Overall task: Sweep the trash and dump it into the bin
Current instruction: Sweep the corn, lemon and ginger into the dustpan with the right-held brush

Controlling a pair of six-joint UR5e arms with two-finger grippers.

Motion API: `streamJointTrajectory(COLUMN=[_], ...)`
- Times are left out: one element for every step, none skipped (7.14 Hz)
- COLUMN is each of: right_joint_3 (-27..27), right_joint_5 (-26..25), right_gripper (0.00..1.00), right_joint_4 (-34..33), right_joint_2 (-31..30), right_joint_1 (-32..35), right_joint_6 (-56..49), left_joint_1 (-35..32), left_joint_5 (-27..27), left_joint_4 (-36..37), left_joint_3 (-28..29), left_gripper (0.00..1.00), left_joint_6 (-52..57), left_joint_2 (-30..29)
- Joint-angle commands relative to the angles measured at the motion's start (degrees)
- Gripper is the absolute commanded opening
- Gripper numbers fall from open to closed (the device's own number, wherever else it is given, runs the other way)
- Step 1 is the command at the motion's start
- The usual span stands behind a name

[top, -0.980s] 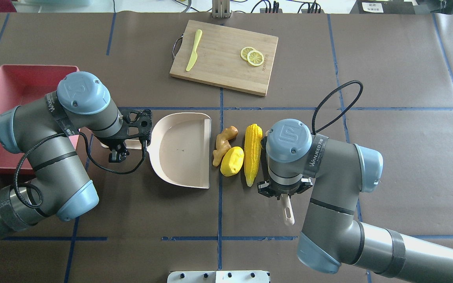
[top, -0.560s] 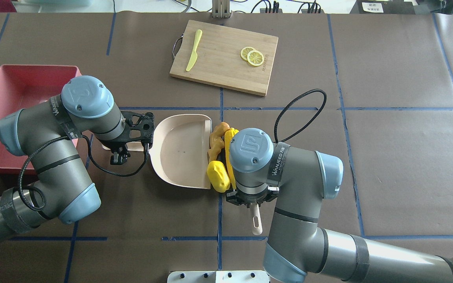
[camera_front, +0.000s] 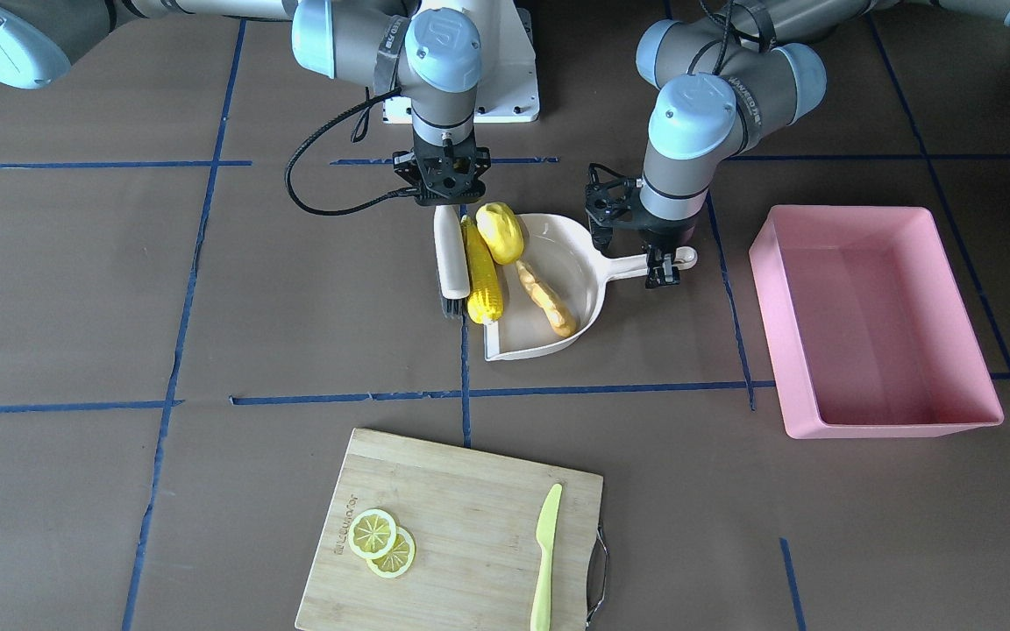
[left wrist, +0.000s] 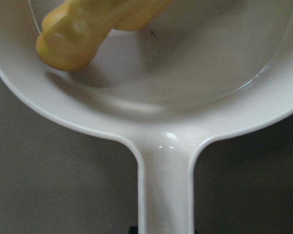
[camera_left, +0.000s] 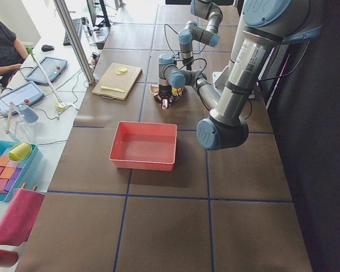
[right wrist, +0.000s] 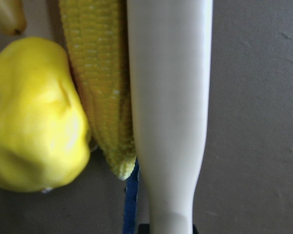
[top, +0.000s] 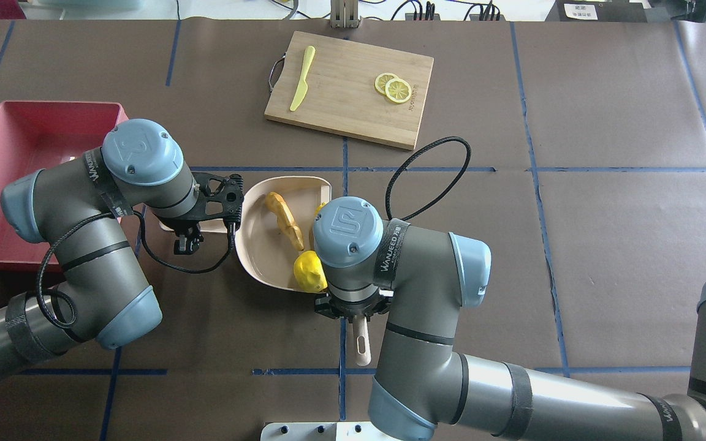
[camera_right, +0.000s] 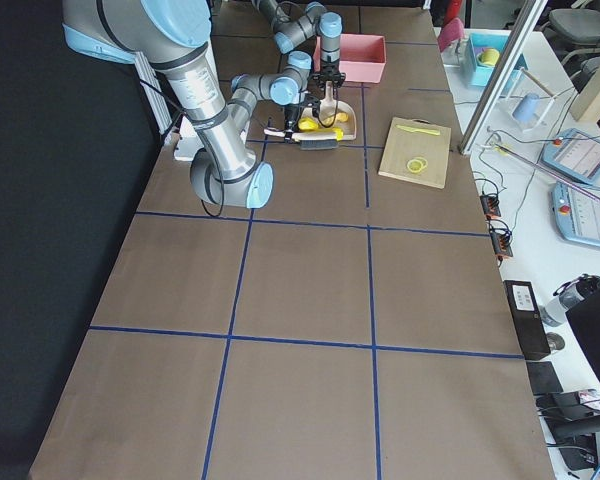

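The cream dustpan [camera_front: 588,267] [top: 261,245] lies mid-table. My left gripper [camera_front: 663,265] [top: 186,236] is shut on its handle [left wrist: 166,195]. My right gripper [camera_front: 446,200] is shut on a cream brush [camera_front: 451,258] [right wrist: 168,97], which presses against the corn cob [camera_front: 480,276] [right wrist: 100,73] at the pan's open edge. The lemon-like fruit [camera_front: 501,232] [top: 309,271] sits in the pan's mouth. The ginger root [camera_front: 547,302] [top: 285,220] [left wrist: 88,29] lies inside the pan. In the overhead view my right wrist hides the corn and the gripper. The pink bin [camera_front: 873,429] [top: 28,128] stands empty beyond the left arm.
A bamboo cutting board [camera_front: 470,499] [top: 353,116] lies at the table's far side, with a lime-green knife [camera_front: 545,561] [top: 301,79] and two lemon slices [camera_front: 382,539] [top: 393,87] on it. Blue tape lines cross the brown table cover.
My right arm swept the brush to the left, pushing the three foods against and into the dustpan. The ginger and lemon moved onto the pan. The left gripper kept hold of the handle.
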Motion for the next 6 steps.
streamJointTrajectory(right_joint_3=[-0.72, -1.68, -4.12, -5.89, -7.73, -8.36], right_joint_5=[0.07, 0.07, 0.07, 0.07, 0.07, 0.07], right_gripper=[0.0, 0.0, 0.0, 0.0, 0.0, 0.0], right_joint_4=[0.11, 0.11, 0.11, 0.2, 2.02, 3.61], right_joint_2=[2.06, 3.72, 5.74, 7.24, 8.38, 8.4], right_joint_1=[-0.48, -0.57, -0.66, -0.66, -0.66, -0.66], right_joint_6=[1.43, 1.61, 1.7, 1.7, 2.49, 2.58], left_joint_1=[0.09, 0.09, 0.09, 0.09, 0.01, 0.01], left_joint_5=[0.26, 0.26, 0.26, 0.26, 0.17, 0.17], left_joint_4=[0.75, 0.75, 0.75, 0.75, 0.75, 0.75], left_joint_3=[-0.04, -0.04, -0.13, -0.13, -0.04, -0.13], left_gripper=[0.0, 0.0, 0.0, 0.0, 0.0, 0.0], left_joint_6=[-0.03, -0.03, -0.03, -0.03, -0.03, -0.03], left_joint_2=[-0.66, -0.66, -0.66, -0.66, -0.66, -0.57])
